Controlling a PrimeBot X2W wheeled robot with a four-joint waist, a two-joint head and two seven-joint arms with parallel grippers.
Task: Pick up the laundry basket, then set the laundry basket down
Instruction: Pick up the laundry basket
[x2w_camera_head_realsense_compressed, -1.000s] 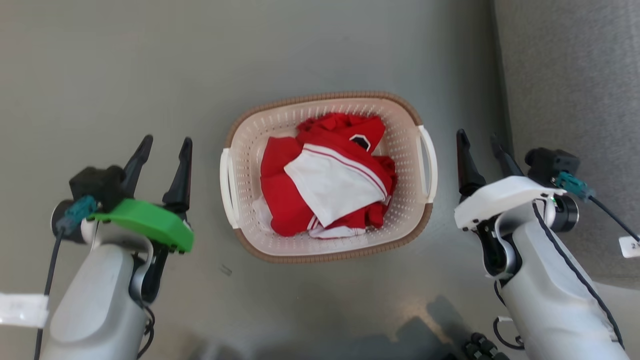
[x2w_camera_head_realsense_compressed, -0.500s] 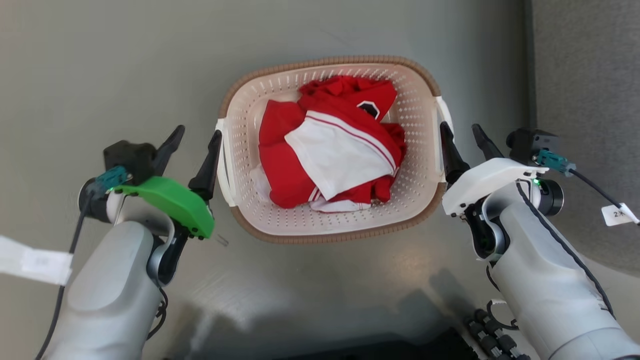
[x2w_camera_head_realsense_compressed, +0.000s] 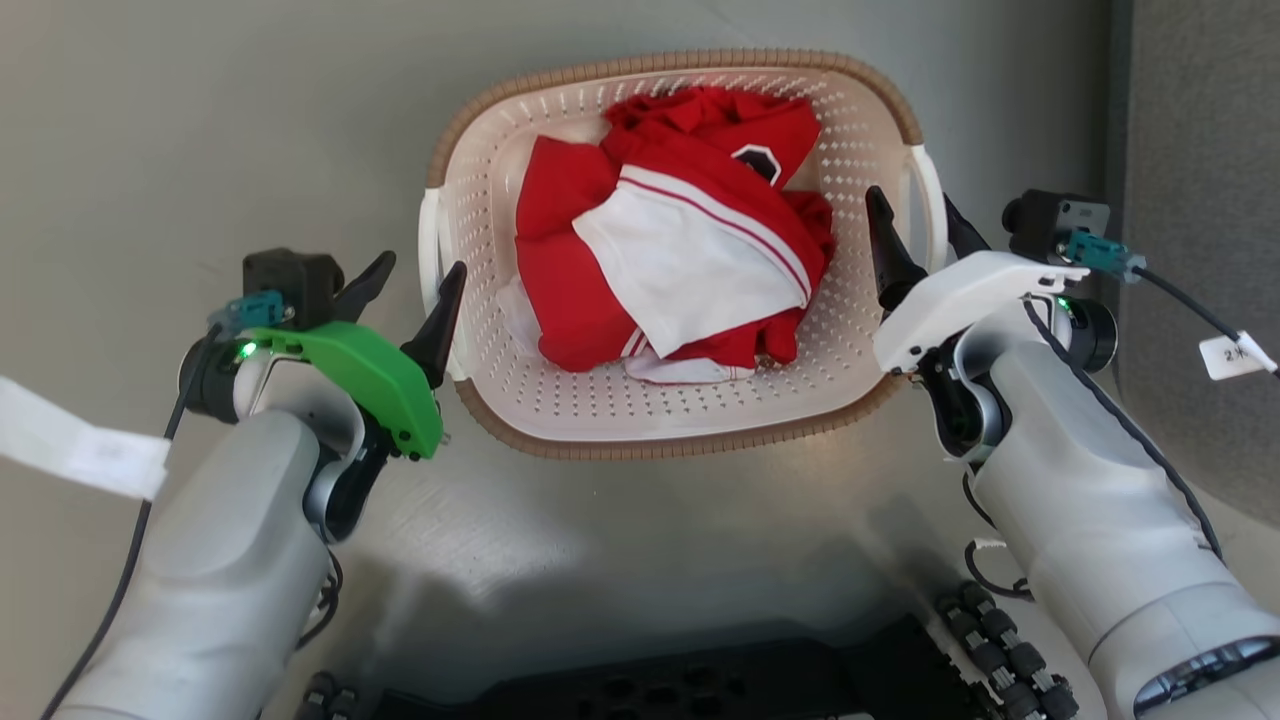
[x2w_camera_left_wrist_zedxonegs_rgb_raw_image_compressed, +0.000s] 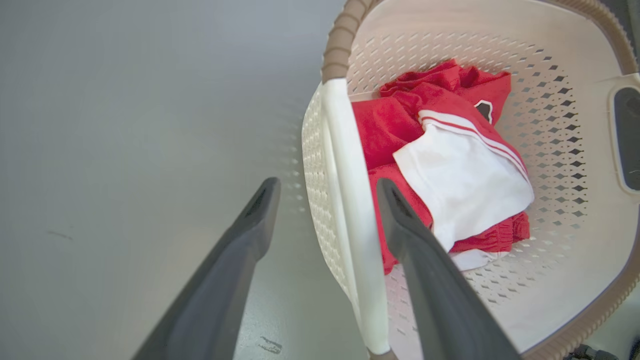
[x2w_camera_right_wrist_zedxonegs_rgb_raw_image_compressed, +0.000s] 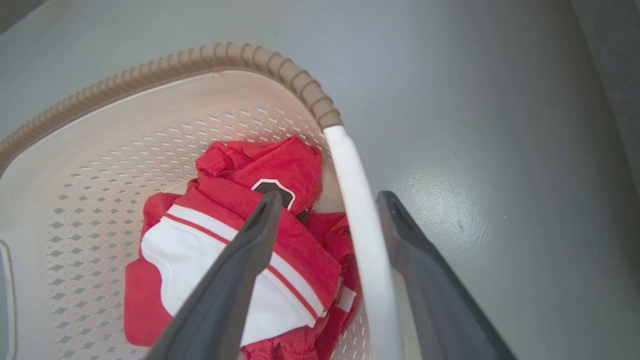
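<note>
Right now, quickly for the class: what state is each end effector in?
Left end effector: open, straddling a laundry basket handle.
Right end effector: open, straddling the other handle.

The light was bright and even; soft glare and a dim shadow lay on the grey floor (x2w_camera_head_realsense_compressed: 480, 545).

You're looking down on a smooth grey floor (x2w_camera_head_realsense_compressed: 200, 120), glossy enough to throw back light near you. The laundry basket (x2w_camera_head_realsense_compressed: 650, 448) sits flat on it, and a darker, coarser grey strip (x2w_camera_head_realsense_compressed: 1200, 100) borders the floor on the right
</note>
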